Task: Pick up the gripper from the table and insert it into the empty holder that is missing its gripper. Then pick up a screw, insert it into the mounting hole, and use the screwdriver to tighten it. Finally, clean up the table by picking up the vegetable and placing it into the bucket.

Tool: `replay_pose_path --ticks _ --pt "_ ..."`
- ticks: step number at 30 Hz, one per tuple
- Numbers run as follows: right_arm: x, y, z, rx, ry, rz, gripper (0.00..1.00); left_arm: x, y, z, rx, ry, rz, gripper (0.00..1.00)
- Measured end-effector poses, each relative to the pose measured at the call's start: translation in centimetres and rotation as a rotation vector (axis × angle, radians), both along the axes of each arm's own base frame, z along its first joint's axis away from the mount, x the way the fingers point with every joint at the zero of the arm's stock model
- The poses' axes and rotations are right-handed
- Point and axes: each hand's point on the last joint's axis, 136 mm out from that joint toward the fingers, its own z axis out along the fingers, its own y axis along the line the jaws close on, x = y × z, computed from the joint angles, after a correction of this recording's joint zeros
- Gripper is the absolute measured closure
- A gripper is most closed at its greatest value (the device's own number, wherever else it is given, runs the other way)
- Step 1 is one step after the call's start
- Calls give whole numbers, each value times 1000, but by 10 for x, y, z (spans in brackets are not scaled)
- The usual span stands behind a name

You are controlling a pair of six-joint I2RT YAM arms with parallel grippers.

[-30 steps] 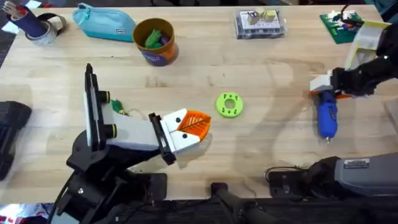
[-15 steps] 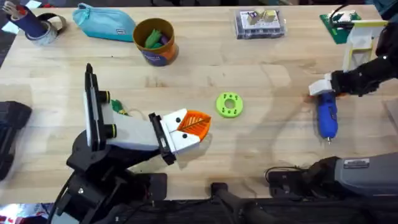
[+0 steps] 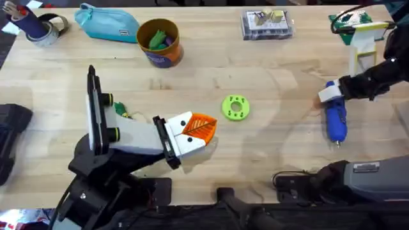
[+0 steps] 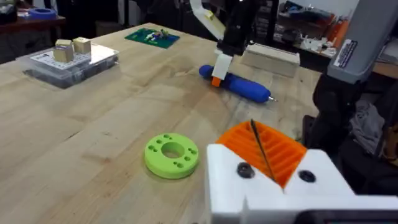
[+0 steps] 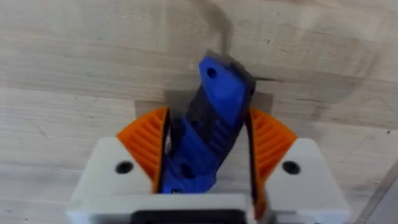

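Right now my right gripper (image 5: 205, 149) has its orange ribbed pads (image 5: 147, 144) closing around, but not yet gripping, the blunt end of the blue screwdriver (image 3: 335, 120), which lies on the table (image 3: 268, 153) with its bit toward me. My left gripper (image 4: 273, 155) is the white holder (image 3: 186, 142) itself, the orange gripper (image 3: 200, 126) seated in it; its fingers are shut. Just beyond it sits a green disc (image 3: 236, 107). Far back left, the ochre bucket (image 3: 159, 42) holds the vegetable (image 3: 157, 38), beside a teal pouch (image 3: 107, 23).
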Motion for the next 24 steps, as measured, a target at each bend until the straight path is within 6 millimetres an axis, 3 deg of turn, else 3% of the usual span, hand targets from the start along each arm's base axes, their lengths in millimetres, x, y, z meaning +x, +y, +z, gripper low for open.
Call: replay_pose_path --ticks 2,14,21,24 --pt "1 0 0 0 -2 -4 424 0 0 0 0 0 0 985" --pt "4 -2 0 -5 -15 -19 384 0 0 0 0 0 0 985" --pt "4 -1 -1 -2 -17 -28 715 0 0 0 0 0 0 985" --pt "4 -1 -1 -1 -18 -30 751 0 0 0 0 0 0 985"
